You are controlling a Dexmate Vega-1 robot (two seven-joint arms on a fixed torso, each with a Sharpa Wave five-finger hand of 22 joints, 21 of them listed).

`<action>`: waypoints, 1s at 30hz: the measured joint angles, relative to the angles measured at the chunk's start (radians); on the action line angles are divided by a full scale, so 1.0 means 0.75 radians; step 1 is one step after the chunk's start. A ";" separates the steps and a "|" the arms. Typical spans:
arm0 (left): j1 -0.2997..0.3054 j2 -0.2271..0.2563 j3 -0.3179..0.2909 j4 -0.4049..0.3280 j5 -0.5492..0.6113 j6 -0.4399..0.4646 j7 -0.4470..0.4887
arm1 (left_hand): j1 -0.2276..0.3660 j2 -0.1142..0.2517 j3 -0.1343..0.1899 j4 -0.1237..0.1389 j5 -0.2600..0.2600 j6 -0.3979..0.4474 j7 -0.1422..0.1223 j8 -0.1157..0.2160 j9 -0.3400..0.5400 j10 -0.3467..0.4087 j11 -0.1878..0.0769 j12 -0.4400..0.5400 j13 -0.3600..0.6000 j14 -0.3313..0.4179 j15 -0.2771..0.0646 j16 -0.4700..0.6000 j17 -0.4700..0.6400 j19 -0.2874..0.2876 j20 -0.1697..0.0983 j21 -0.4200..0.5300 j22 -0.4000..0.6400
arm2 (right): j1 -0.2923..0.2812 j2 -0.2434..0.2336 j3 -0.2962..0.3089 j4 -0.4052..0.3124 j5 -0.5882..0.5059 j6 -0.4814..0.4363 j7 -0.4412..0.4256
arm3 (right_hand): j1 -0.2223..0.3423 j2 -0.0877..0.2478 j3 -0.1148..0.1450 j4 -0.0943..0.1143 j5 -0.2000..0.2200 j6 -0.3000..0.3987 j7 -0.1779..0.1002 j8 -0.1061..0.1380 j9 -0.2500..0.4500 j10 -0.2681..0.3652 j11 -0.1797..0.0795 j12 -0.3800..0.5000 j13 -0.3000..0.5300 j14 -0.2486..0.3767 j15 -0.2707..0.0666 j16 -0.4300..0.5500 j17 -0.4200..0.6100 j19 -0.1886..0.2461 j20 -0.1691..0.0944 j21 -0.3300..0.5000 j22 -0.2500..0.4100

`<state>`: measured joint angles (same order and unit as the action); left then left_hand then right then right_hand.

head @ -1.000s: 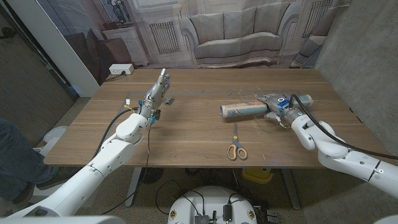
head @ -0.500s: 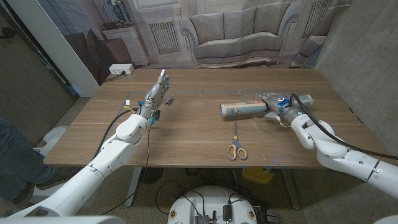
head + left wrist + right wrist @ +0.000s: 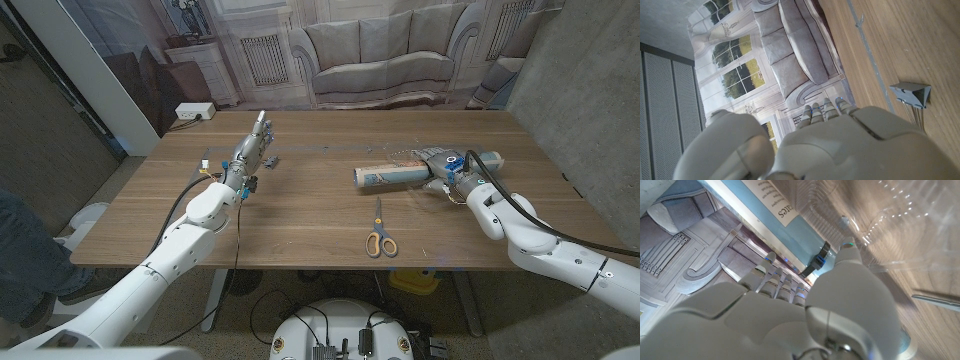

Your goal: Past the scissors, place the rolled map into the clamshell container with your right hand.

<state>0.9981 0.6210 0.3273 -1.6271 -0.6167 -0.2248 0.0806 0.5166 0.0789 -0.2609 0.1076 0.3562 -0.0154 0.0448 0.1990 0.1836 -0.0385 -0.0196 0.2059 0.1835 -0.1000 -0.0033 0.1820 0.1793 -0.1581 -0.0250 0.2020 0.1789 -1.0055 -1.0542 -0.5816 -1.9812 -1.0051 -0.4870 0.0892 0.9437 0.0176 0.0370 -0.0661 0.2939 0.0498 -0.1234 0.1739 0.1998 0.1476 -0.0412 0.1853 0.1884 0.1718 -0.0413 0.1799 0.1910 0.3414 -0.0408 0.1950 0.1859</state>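
Near edge, centre: one pair of scissors (image 3: 379,236), apart from one rolled map (image 3: 425,168). My right hand (image 3: 447,166) is on it; grip unclear. Left hand (image 3: 254,146) empty, fingers extended.

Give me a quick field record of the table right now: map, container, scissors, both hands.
rolled map: lying on its side, far right half of the table
clamshell container: clear plastic, seen close against the map
scissors: flat on the table, nearer the robot than the map
right hand: at the map; grip unclear
left hand: raised, fingers extended, holding nothing
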 measured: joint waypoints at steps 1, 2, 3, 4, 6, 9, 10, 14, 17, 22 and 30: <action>-0.001 0.000 0.000 0.000 0.000 0.000 0.000 | 0.000 0.000 0.000 0.000 0.000 0.000 0.000 0.000 0.000 0.000 0.000 0.000 0.000 0.000 0.000 0.000 0.000 0.000 0.000 0.000 0.000 | -0.001 -0.001 0.001 -0.001 0.000 -0.001 0.000 | 0.000 0.000 0.000 0.000 0.005 0.000 0.000 0.000 0.000 0.000 0.000 0.000 0.000 0.000 0.000 0.000 0.000 0.000 0.000 0.000 0.000; -0.002 0.000 0.000 0.001 0.000 0.000 0.000 | 0.000 0.000 0.000 0.000 0.000 0.000 0.000 0.000 0.000 0.000 0.000 0.000 0.000 0.000 0.000 0.000 0.000 0.000 0.000 0.000 0.000 | -0.002 -0.001 0.003 -0.004 0.000 -0.003 0.000 | 0.000 0.000 0.000 0.000 0.009 0.000 0.000 0.000 0.000 0.000 0.000 0.000 0.000 0.000 0.000 0.000 0.000 0.000 0.000 0.000 0.000; -0.003 0.000 0.001 0.002 0.000 0.000 -0.001 | 0.000 0.000 0.000 0.000 0.000 0.000 0.000 0.000 0.000 0.000 0.000 0.000 0.000 0.000 0.000 0.000 0.000 0.000 0.000 0.000 0.000 | -0.004 -0.002 0.005 -0.007 0.000 -0.005 0.001 | 0.000 0.000 0.000 0.000 0.011 0.000 0.000 0.000 0.000 0.000 0.000 0.000 0.000 0.000 0.000 0.000 0.000 0.000 0.000 0.000 0.000; -0.004 0.000 0.002 0.002 0.000 0.000 -0.001 | 0.000 0.000 0.000 0.000 0.000 0.000 0.000 0.000 0.000 0.000 0.000 0.000 0.000 0.000 0.000 0.000 0.000 0.000 0.000 0.000 0.000 | -0.004 -0.003 0.006 -0.008 0.000 -0.006 0.001 | 0.000 0.000 0.000 0.000 0.011 0.000 0.000 0.000 0.000 0.000 0.000 0.000 0.000 0.000 0.000 0.000 0.000 0.000 0.000 0.000 0.000; -0.005 -0.001 0.002 0.002 0.000 0.000 -0.001 | 0.000 0.000 0.000 0.000 0.000 0.000 0.000 0.000 0.000 0.000 0.000 0.000 0.000 0.000 0.000 0.000 0.000 0.000 0.000 0.000 0.000 | -0.007 -0.005 0.008 -0.013 -0.001 -0.009 0.002 | 0.000 0.000 0.000 0.000 0.011 0.000 0.000 0.005 0.000 0.000 0.000 0.000 0.000 -0.005 0.005 0.000 0.000 0.000 0.000 0.000 0.000; -0.006 -0.002 0.002 0.003 0.000 0.001 -0.002 | 0.000 0.000 -0.008 0.001 0.000 0.000 0.000 0.000 0.000 0.000 0.000 0.000 0.000 0.000 0.000 0.000 0.000 0.000 0.000 0.000 0.000 | -0.010 -0.009 0.012 -0.021 -0.003 -0.013 0.004 | -0.009 -0.002 -0.004 0.004 0.011 0.000 0.000 0.005 0.000 0.000 0.000 0.000 0.000 -0.007 0.007 0.000 0.000 0.000 0.000 0.000 0.000; -0.006 -0.002 0.002 0.003 0.000 0.001 -0.002 | 0.000 0.000 -0.008 0.001 0.000 0.000 0.000 0.000 0.000 0.000 0.000 0.000 0.000 0.000 0.000 0.000 0.000 0.000 0.000 0.000 0.000 | -0.010 -0.009 0.013 -0.022 -0.003 -0.013 0.004 | -0.009 -0.002 -0.005 0.005 0.011 0.000 0.000 0.005 0.000 0.000 0.000 0.000 0.000 -0.007 0.007 0.000 0.000 0.000 0.000 0.000 0.000; -0.006 -0.003 0.002 0.005 0.000 0.001 -0.002 | 0.000 0.000 -0.008 0.001 0.000 0.000 0.000 0.000 0.000 0.000 0.000 0.000 0.000 0.000 0.000 0.000 0.000 0.000 0.000 0.000 0.000 | -0.013 -0.013 0.017 -0.034 -0.008 -0.018 0.013 | -0.009 -0.002 -0.005 0.005 0.011 0.000 0.000 0.011 0.000 0.000 0.000 0.000 0.000 -0.007 0.007 0.000 0.000 -0.007 -0.007 0.000 0.000; -0.006 -0.004 0.002 0.006 -0.001 0.001 -0.002 | 0.000 0.000 -0.008 0.000 0.000 0.000 0.000 0.000 0.000 0.000 0.000 0.000 0.000 0.000 0.000 0.000 0.000 0.000 0.000 0.000 0.000 | -0.016 -0.015 0.019 -0.042 -0.010 -0.021 0.018 | -0.014 -0.007 -0.005 0.005 0.011 0.003 0.003 0.010 0.000 0.000 0.000 0.000 0.000 -0.007 0.007 0.000 0.000 -0.007 -0.007 0.000 0.000; -0.001 -0.004 0.002 0.006 -0.002 -0.004 -0.002 | 0.000 0.000 -0.008 0.000 0.000 0.000 0.000 0.000 0.000 0.000 0.000 0.000 0.000 0.000 0.000 0.000 0.000 0.000 0.000 0.000 0.000 | -0.025 -0.021 0.029 -0.063 -0.012 -0.023 0.024 | -0.019 -0.002 -0.011 0.011 0.011 0.005 0.005 0.011 0.000 0.000 0.000 0.006 0.000 -0.007 0.007 0.000 0.000 -0.014 0.000 0.000 0.000; 0.009 -0.004 -0.004 0.005 -0.003 -0.013 0.000 | 0.000 0.000 -0.008 0.001 0.000 0.000 0.000 0.000 0.000 0.000 0.000 0.000 0.000 0.000 0.000 0.000 0.000 0.000 0.000 0.000 0.000 | -0.047 -0.035 0.048 -0.093 -0.014 -0.027 0.024 | -0.028 -0.011 -0.016 0.016 0.011 0.005 0.005 0.016 0.000 0.000 0.000 0.006 0.000 -0.007 0.007 0.000 0.000 -0.014 0.000 0.000 0.000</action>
<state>1.0052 0.6178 0.3245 -1.6234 -0.6189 -0.2348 0.0809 0.5165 0.0788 -0.2669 0.1082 0.3562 -0.0154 0.0448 0.1990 0.1836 -0.0385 -0.0195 0.2059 0.1835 -0.1001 -0.0033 0.1820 0.1793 -0.1581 -0.0250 0.2020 0.1789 -1.0407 -1.0806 -0.5453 -2.0510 -1.0156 -0.5076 0.1075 0.9223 0.0092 0.0249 -0.0539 0.3017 0.0538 -0.1196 0.1857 0.2001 0.1478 -0.0412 0.1894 0.1884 0.1666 -0.0360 0.1800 0.1910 0.3307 -0.0409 0.1950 0.1861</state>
